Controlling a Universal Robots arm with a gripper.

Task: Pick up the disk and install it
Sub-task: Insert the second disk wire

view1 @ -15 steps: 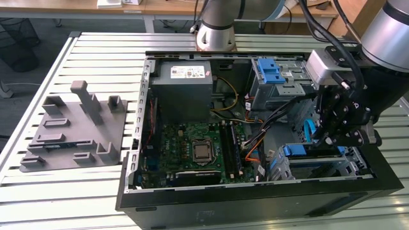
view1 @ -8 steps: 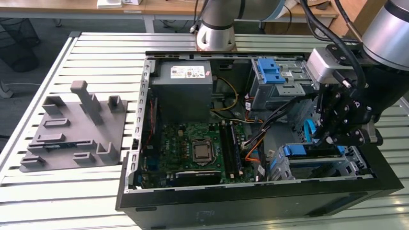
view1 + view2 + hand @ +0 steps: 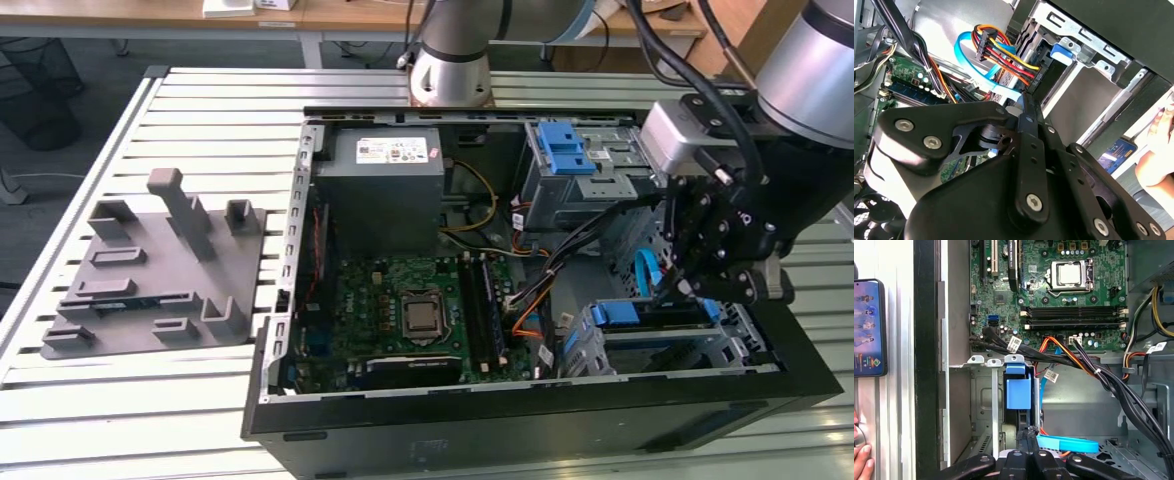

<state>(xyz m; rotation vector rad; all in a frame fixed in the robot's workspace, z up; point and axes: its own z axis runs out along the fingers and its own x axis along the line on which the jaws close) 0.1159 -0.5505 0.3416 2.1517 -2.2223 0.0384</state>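
**Collision risk at the drive bay**

Black gripper linkage hangs just above the lower drive cage; its fingers look pressed together, holding nothing. Blue-railed silver disk sits in the bay, blue end outward. Risk: orange and blue cables lie near and could snag.

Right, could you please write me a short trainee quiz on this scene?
1. True or false: the tool is over the motherboard.
2. The grey fixture lies: A) inside the case; B) on the table, at the exterior view's left of the case; C) on the power supply.
3. Fill in: the disk shows its blue end in the metal drive ___, close to the tool.

Key: 1 false, it is over the drive cage; 2 B; 3 cage.
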